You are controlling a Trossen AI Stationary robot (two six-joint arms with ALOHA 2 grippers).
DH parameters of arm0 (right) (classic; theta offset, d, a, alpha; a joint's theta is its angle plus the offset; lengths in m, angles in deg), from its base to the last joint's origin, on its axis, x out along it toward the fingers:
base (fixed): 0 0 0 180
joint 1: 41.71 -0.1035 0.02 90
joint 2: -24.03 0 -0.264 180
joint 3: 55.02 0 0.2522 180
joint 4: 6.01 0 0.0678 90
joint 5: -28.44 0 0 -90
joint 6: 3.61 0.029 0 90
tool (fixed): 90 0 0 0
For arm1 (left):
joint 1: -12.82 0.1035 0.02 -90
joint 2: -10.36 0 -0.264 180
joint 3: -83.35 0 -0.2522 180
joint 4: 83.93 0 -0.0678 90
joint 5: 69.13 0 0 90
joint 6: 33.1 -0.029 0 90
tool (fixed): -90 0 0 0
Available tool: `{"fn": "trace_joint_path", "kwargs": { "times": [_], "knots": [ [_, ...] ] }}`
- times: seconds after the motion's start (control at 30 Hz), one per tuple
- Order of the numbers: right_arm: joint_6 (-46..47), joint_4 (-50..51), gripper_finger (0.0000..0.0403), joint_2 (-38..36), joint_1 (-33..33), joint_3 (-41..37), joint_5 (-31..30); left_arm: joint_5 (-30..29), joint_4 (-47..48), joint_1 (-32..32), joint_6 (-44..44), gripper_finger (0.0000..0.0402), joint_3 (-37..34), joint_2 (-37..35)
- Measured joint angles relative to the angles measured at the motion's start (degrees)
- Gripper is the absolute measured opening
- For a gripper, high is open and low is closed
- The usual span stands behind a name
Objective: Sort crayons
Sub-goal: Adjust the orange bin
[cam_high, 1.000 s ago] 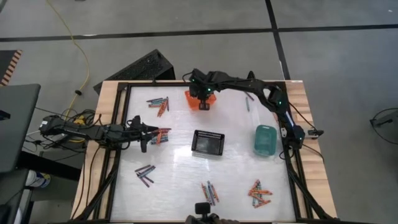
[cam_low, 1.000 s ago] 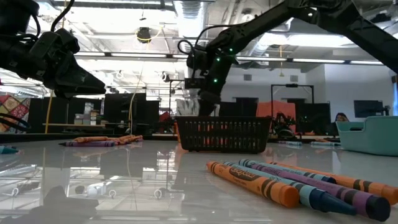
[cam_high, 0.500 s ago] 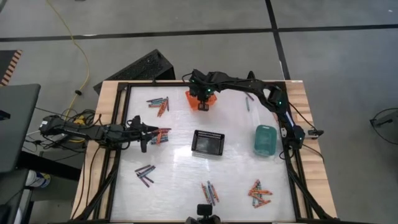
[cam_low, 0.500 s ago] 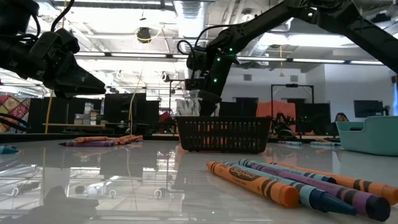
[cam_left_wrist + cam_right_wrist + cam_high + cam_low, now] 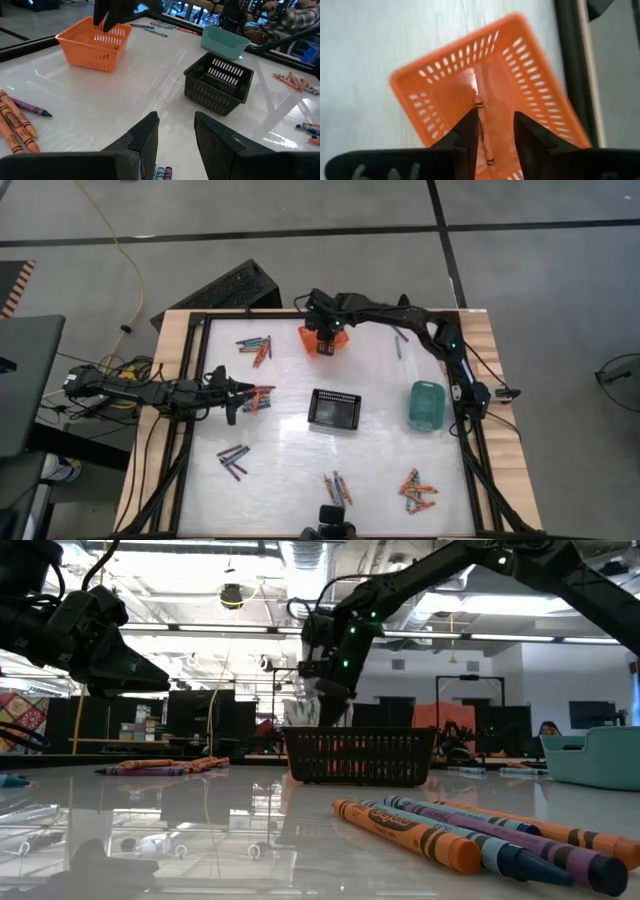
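My right gripper (image 5: 325, 342) hangs open over the orange basket (image 5: 445, 55) at the table's far edge, fingers slanting down. An orange crayon (image 5: 481, 125) shows inside the basket, in the gap between the fingers and apart from them. My left gripper (image 5: 175, 135) stands open near the left edge, almost level, just above a small heap of crayons (image 5: 260, 398). More crayons lie in heaps at the far left (image 5: 255, 348), near left (image 5: 233, 460), near middle (image 5: 337, 488) and near right (image 5: 417, 492).
A black basket (image 5: 334, 409) stands mid-table and a teal basket (image 5: 427, 405) by the right edge. Two crayons lie at the far right. A black frame (image 5: 196, 380) rims the white tabletop. Bare tabletop lies between the baskets and heaps.
My right gripper has opened above the orange basket and rolled its wrist a little, staying over the basket. My left arm has kept still.
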Motion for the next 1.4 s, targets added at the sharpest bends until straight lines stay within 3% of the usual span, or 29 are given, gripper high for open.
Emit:
{"fn": "trace_joint_path", "kwargs": {
  "times": [0.1,0.37,0.67,1.03,1.4],
  "knots": [
    [-1.1,-0.1,0.0117,-2.0,-0.1,0.0,0.9,0.0,0.0,0.0,0.0,0.0116,0.0,0.0],
    [-2.6,4.5,0.0137,-3.7,-0.5,-0.2,12.3,0.0,0.0,0.0,0.0,0.0116,0.0,0.0],
    [-4.2,5.6,0.0207,-3.5,-2.7,-2.4,11.5,0.0,0.0,0.0,0.0,0.0116,0.0,0.0],
    [-3.7,6.0,0.0208,0.5,-1.3,-2.5,6.3,0.0,0.0,0.0,0.0,0.0116,0.0,0.0],
    [0.9,5.5,0.0204,3.7,-0.7,-2.4,6.0,0.0,0.0,0.0,0.0,0.0116,0.0,0.0]
  ]
}}
